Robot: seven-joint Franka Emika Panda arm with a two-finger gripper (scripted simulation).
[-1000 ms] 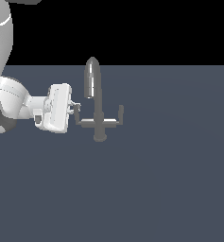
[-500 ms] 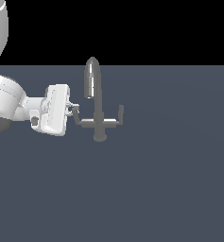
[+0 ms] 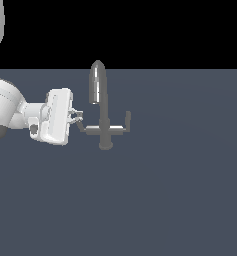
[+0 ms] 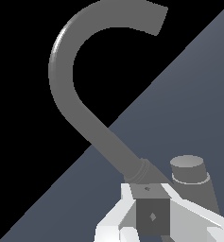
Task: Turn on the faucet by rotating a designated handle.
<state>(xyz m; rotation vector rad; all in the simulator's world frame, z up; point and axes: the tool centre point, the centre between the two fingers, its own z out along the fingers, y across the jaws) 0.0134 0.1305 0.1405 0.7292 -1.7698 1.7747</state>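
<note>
The faucet (image 3: 105, 127) stands mid-scene in the exterior view, its tall arched spout (image 3: 97, 80) drooping toward that view's left. A crossbar ends in two upturned levers. The handle (image 3: 80, 124) is the lever on the exterior view's left, and the twin lever (image 3: 127, 119) is on the right. My white gripper (image 3: 76, 117) reaches in from the left and meets the handle. In the wrist view its fingers (image 4: 117, 222) are shut on each other, with nothing between them. The spout (image 4: 71, 90) curves overhead there.
A flat dark grey floor (image 3: 165, 200) surrounds the faucet on all sides. My white arm (image 3: 10, 107) stretches in from the exterior view's left edge. A short grey cylinder of the faucet (image 4: 189, 172) shows just beyond the fingers in the wrist view.
The arm's rear links have shifted slightly toward the left edge. The gripper has stayed at the handle, which has sunk a touch lower in the picture.
</note>
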